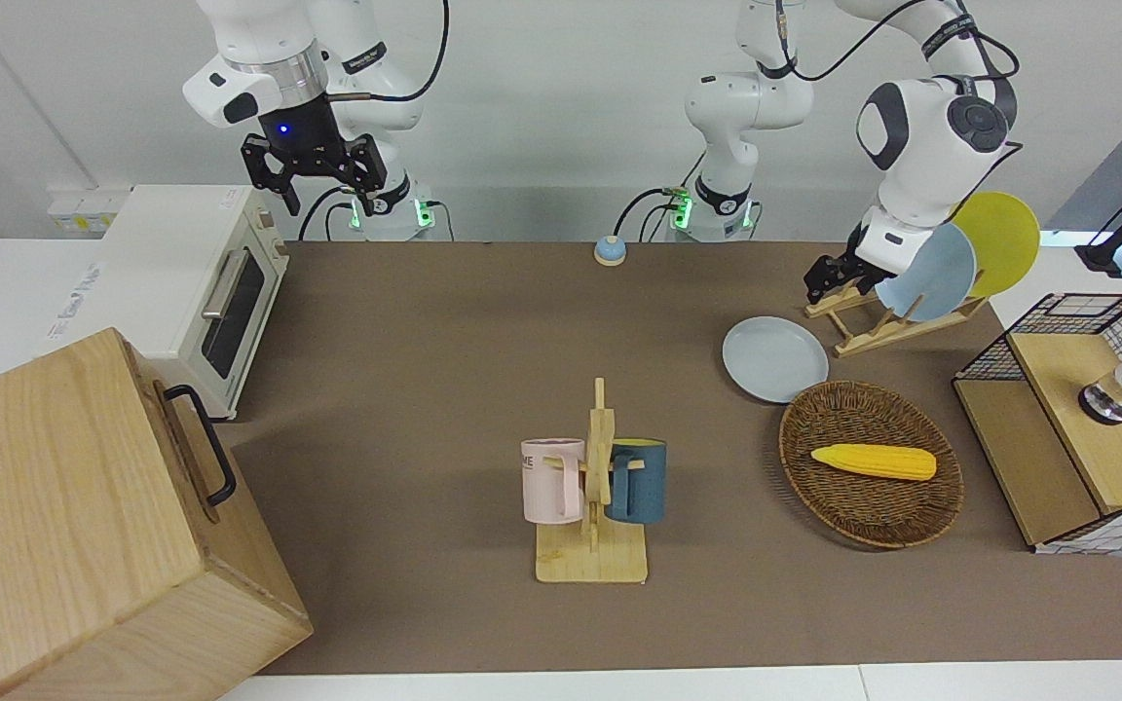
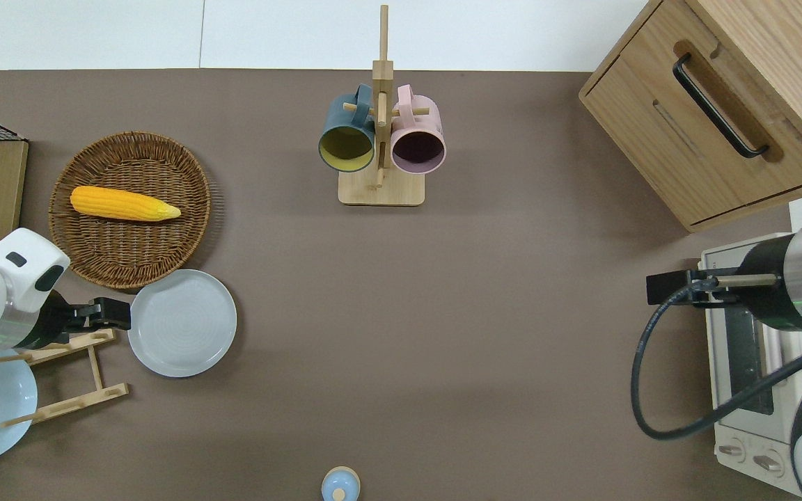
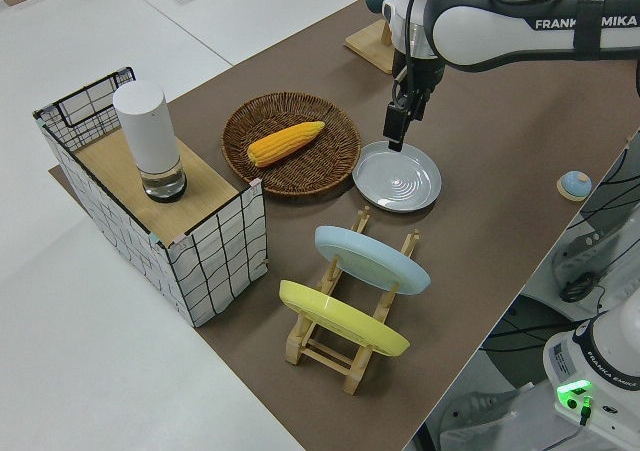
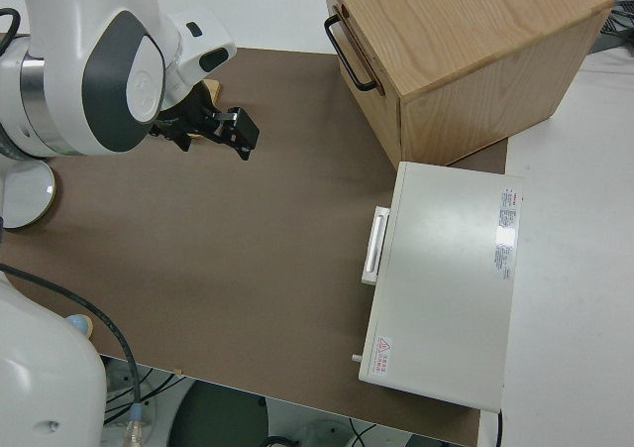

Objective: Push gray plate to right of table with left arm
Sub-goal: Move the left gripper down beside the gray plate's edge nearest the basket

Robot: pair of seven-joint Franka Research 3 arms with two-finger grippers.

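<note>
The gray plate (image 1: 775,358) (image 2: 182,323) (image 3: 397,177) lies flat on the brown table (image 1: 425,370), touching the wicker basket's rim on the side nearer to the robots. My left gripper (image 1: 819,282) (image 2: 114,314) (image 3: 394,136) hangs above the table by the rack with the bluer plate, fingers open and holding nothing. It does not touch the gray plate's rim. The right arm is parked, its gripper (image 1: 327,190) (image 4: 238,135) open.
A wicker basket (image 1: 951,487) holds a corn cob (image 1: 873,461). A wooden rack (image 3: 330,356) nearer the robots carries a bluer plate (image 1: 926,273) and a yellow plate (image 1: 999,241). A mug stand (image 1: 592,560), a bell (image 1: 610,250), a toaster oven (image 1: 201,282), a wooden cabinet (image 1: 64,526) and a wire crate (image 1: 1067,409) also stand here.
</note>
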